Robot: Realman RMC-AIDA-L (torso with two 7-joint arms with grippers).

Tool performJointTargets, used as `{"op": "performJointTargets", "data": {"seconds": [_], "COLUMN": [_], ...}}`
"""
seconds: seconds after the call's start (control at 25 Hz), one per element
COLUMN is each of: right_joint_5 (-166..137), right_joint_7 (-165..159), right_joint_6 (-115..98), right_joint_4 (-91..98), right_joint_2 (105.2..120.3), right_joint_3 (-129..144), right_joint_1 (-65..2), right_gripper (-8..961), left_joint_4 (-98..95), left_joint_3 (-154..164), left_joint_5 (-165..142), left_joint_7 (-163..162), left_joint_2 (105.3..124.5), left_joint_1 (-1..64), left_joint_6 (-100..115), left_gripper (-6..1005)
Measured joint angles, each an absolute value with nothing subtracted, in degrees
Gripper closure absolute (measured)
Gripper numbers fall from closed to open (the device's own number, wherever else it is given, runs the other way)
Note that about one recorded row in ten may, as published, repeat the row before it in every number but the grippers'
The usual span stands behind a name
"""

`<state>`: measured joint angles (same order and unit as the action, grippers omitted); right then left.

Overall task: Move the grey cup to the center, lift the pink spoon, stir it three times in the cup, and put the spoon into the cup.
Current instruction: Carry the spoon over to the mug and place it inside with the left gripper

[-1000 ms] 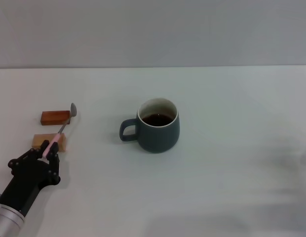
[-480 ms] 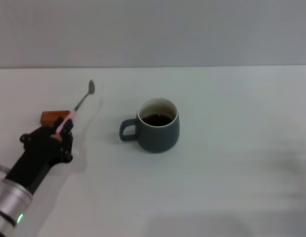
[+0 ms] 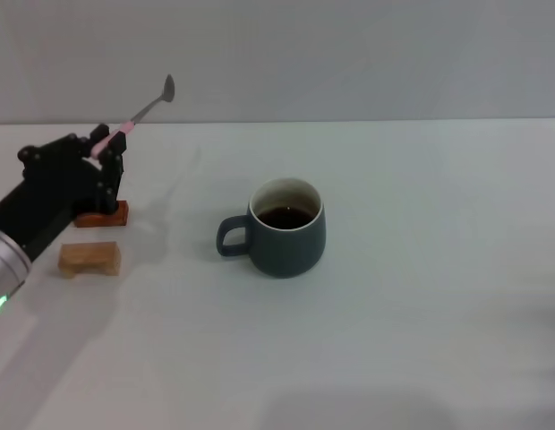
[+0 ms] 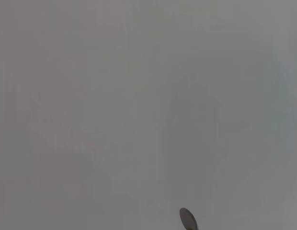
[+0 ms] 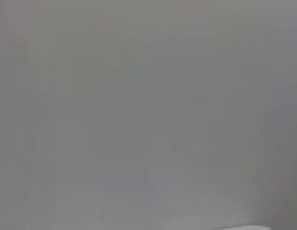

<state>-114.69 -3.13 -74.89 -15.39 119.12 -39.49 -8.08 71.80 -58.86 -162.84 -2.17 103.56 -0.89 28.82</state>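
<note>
The left gripper (image 3: 106,143) is pinching the pink spoon (image 3: 141,109) aloft, bowl pointing toward two o'clock, at ten o'clock from the grey cup (image 3: 284,227) sitting on the worktop (image 3: 421,269).

The left arm (image 3: 31,215) reached in from the near left, its black wrist angled up and forward above the desk's left side. The left gripper (image 3: 106,148) was raised, its fingers (image 3: 114,161) clamped on the spoon's (image 3: 143,107) pink handle, the bowl pointing up and away. The right arm did not show in any view.
</note>
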Motion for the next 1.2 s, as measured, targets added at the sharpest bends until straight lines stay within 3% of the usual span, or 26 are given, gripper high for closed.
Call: {"op": "performJointTargets", "data": {"seconds": [0.2,0.6,0.72,0.76,0.84,0.96,1.04,1.2], "right_joint_5": [-114.69,-114.69,-114.69,-114.69,-114.58,-113.96,-111.41,-108.45], "right_joint_7": [-3.04,-3.28,-3.29,-3.3,-3.31,-3.32,-3.34,-3.34], "right_joint_6": [-79.05,-80.36,-80.52,-80.69,-81.83,-82.77,-83.29,-83.32], "right_joint_4": [-15.15,-13.26,-13.0,-12.9,-12.54,-12.3,-12.11,-11.42], "right_joint_2": [119.08,119.24,119.26,119.28,119.37,119.42,119.49,119.51], "right_joint_3": [-42.45,-46.51,-48.14,-48.76,-50.21,-50.98,-51.2,-51.15], "right_joint_1": [-4.56,-2.15,-1.23,-0.9,-0.01,0.51,1.14,1.5], "right_gripper": [955,954,954,954,954,955,955,955], "left_joint_4": [86.22,102.78,108.69,108.69,113.48,113.92,115.17,115.3], "left_joint_3": [-60.2,-62.11,-63.37,-63.37,-66.25,-66.61,-68.41,-68.72], "left_joint_5": [-165.22,-165.29,-165.17,-165.17,-165.05,-165.02,-164.89,-164.87], "left_joint_7": [-1.93,7.48,14.94,14.94,26.44,27.89,37.38,40.23], "left_joint_2": [101.01,102.01,104.5,104.5,110.03,110.87,115.91,117.46], "left_joint_1": [-1.87,-2.08,-2.03,-2.03,-1.64,-1.67,-1.67,-0.67], "left_joint_6": [13.76,-8.56,-17.99,-17.99,-30.02,-31.36,-38.77,-42.62], "left_gripper": [854,854,854,854,855,855,855,855]}}
